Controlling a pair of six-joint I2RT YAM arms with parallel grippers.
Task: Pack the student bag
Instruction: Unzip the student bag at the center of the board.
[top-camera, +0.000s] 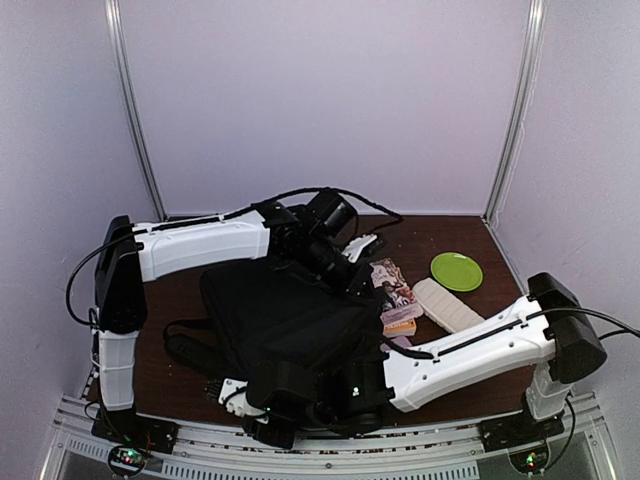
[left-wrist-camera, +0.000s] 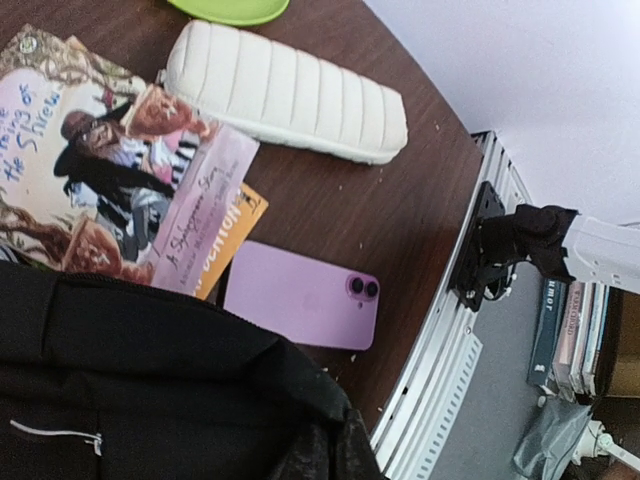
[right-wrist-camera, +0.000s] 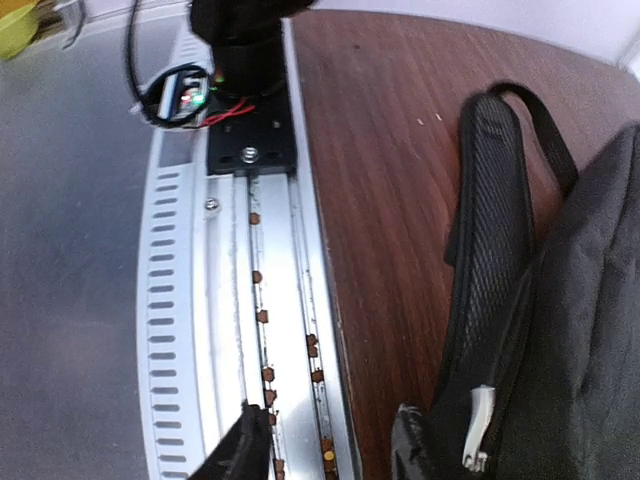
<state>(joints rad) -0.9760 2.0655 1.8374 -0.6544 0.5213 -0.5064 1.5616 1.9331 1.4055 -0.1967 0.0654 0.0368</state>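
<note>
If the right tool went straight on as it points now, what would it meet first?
Likely the left arm's base on the near rail; the right tool points along that rail, the student bag beside it. Depth is unclear.

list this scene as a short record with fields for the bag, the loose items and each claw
bag: black student bag lying on the table, between the arms
loose items: book, purple phone, white ribbed pouch, green plate, all outside the bag, to its right
left claw: shut, at the bag's far edge; grip on fabric unclear
right claw: open, at the bag's near edge, holding nothing
</note>
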